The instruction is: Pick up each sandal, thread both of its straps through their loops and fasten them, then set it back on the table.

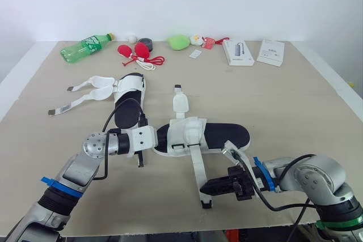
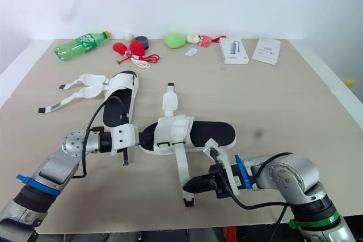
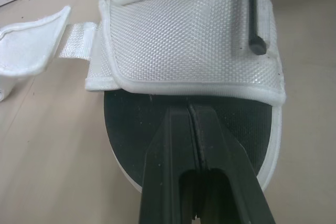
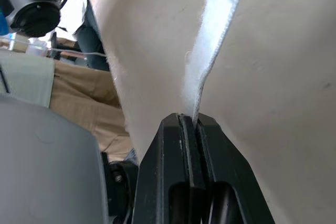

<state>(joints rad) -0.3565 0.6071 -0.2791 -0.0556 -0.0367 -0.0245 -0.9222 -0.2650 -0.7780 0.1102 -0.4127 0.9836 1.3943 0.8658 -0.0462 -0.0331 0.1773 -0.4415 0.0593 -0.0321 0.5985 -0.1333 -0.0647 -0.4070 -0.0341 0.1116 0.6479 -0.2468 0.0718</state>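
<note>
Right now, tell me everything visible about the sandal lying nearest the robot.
The near sandal lies flat on the table, lengthwise across the robot's front. It has a black footbed, a white sole rim and a white woven-mesh upper band. Neither strap is fastened: the far strap stretches away over the table, the near strap, threaded through its loop, trails toward the robot, ending in a dark tip. The right gripper is shut on the near strap; the left gripper, shut, is at the footbed's left end.
</note>
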